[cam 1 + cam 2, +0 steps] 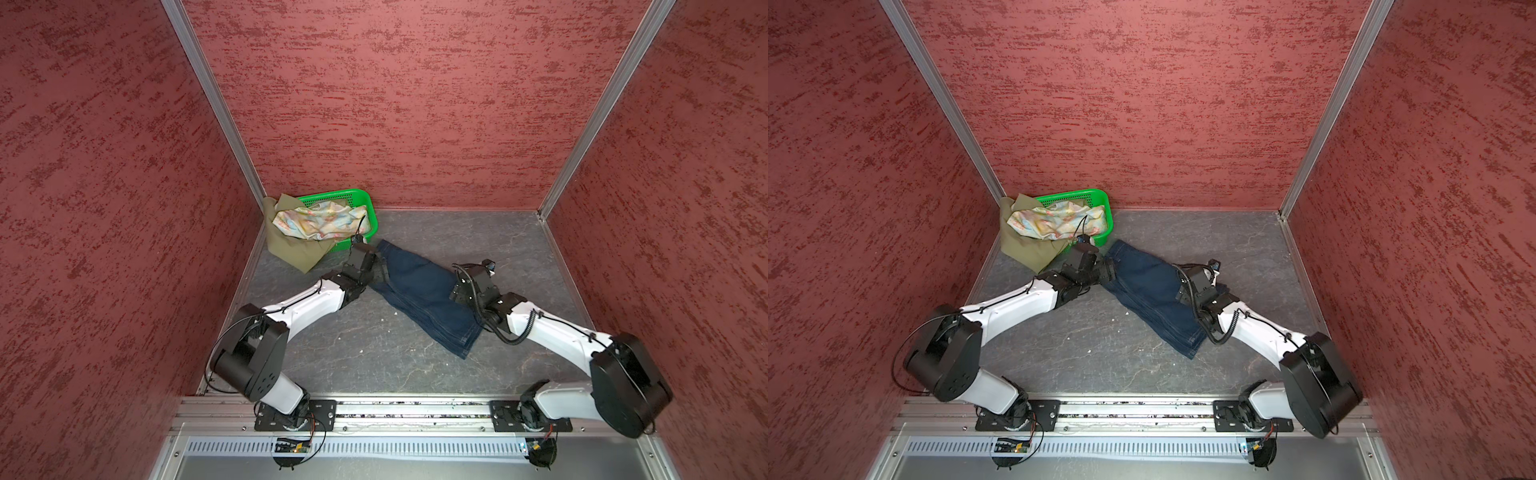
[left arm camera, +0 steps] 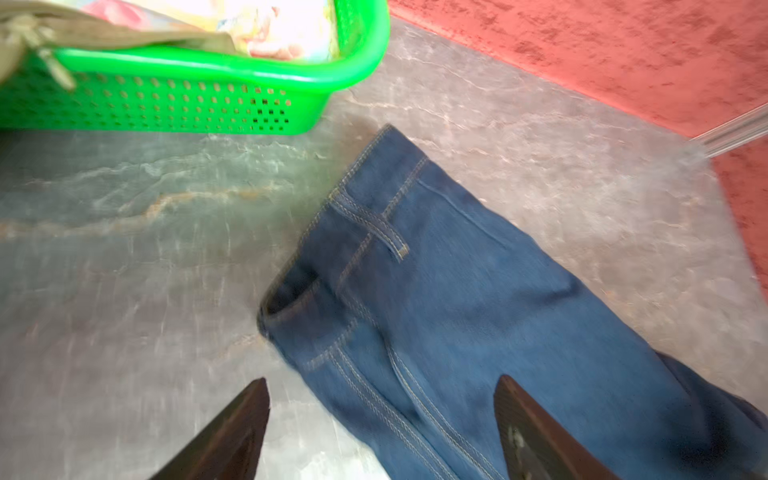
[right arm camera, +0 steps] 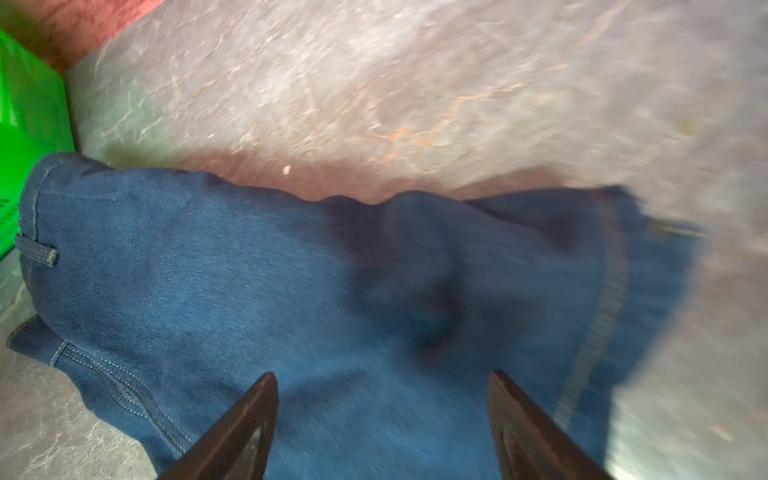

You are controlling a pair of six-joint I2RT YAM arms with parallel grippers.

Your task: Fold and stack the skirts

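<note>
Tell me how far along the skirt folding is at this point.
Done: the denim skirt is out on the table, apparently doubled over lengthwise. In hand: nothing gripped; both pairs of jaws stand open over it. Left: the floral skirt and olive skirt sit crumpled in and over the green basket, unfolded; no stack exists.

My cell: 12 o'clock wall [image 1: 395,104], 9 o'clock wall [image 1: 104,208] and 3 o'clock wall [image 1: 685,208] are all red with darker streaked texture. Aluminium 11 o'clock post [image 1: 216,104] and 1 o'clock post [image 1: 606,104] close the corners. Floor [image 1: 457,232] is grey stone-look with pale veins and a few white specks [image 1: 360,351]. At 6 o'clock there's an aluminium rail [image 1: 415,409], then a slotted duct [image 1: 395,448] and bare sheet metal [image 1: 374,469]. Light is even, shadows soft.
</note>
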